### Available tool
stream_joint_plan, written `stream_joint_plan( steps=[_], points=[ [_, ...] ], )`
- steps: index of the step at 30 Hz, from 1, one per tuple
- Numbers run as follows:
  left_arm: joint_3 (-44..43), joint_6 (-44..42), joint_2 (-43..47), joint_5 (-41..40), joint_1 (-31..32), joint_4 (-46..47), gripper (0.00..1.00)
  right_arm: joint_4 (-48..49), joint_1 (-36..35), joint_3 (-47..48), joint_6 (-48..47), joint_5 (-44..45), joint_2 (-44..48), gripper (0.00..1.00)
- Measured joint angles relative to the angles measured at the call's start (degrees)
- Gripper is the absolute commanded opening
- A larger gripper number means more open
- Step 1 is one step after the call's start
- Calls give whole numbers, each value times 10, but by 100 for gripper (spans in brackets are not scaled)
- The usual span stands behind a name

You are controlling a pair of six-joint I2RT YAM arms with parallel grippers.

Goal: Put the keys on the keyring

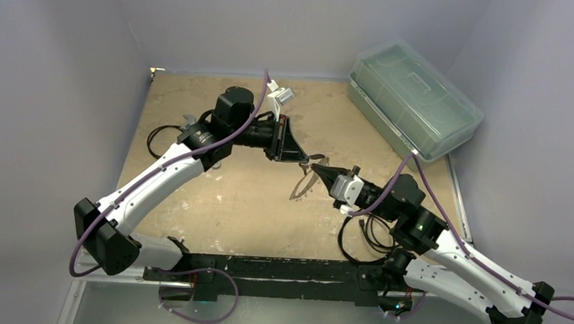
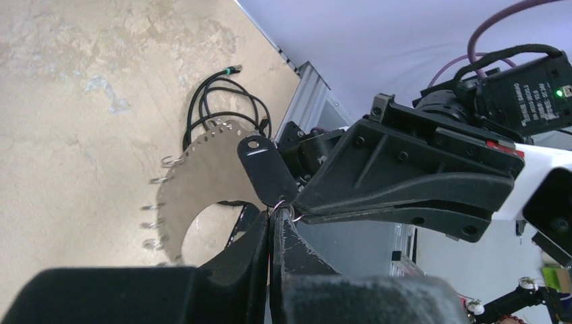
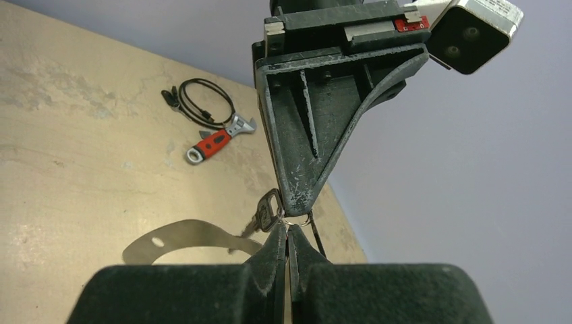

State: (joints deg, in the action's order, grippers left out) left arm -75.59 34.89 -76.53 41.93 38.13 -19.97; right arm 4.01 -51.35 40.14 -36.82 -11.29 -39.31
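Observation:
The key (image 3: 270,206) has a black head and a short blade and hangs from a small silver split ring (image 3: 297,219) above the table. My left gripper (image 2: 273,214) and my right gripper (image 3: 287,226) meet tip to tip, both shut on that small ring. They meet mid-table in the top view, left gripper (image 1: 301,157) and right gripper (image 1: 320,171). The key's black head also shows in the left wrist view (image 2: 266,169). The keyring (image 1: 305,185), a grey arc with small metal bits on its rim, hangs below them and shows in both wrist views (image 2: 195,175) (image 3: 189,236).
A red-handled wrench (image 3: 217,140) and a coiled black cable (image 3: 199,101) lie at the far left. Another black cable (image 1: 361,238) lies by the right arm. A clear lidded plastic box (image 1: 415,98) stands at the back right. Grey walls enclose the table.

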Motion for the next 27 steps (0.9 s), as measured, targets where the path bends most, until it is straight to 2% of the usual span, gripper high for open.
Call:
stream_joint_plan(
  steps=[8, 19, 23, 27],
  points=[
    [-18, -1, -12, -12, -3, -51, 0, -2, -11, 0, -8, 3, 1, 0],
    [-20, -14, -13, -8, -3, -64, 0, -2, -16, 0, -8, 14, 1, 0],
    [-20, -22, -13, -8, -4, -62, 25, -1, -16, 0, -7, 13, 3, 0],
    [-18, -45, -2, -19, -7, -60, 43, 8, -16, 0, -6, 13, 9, 0]
  ],
)
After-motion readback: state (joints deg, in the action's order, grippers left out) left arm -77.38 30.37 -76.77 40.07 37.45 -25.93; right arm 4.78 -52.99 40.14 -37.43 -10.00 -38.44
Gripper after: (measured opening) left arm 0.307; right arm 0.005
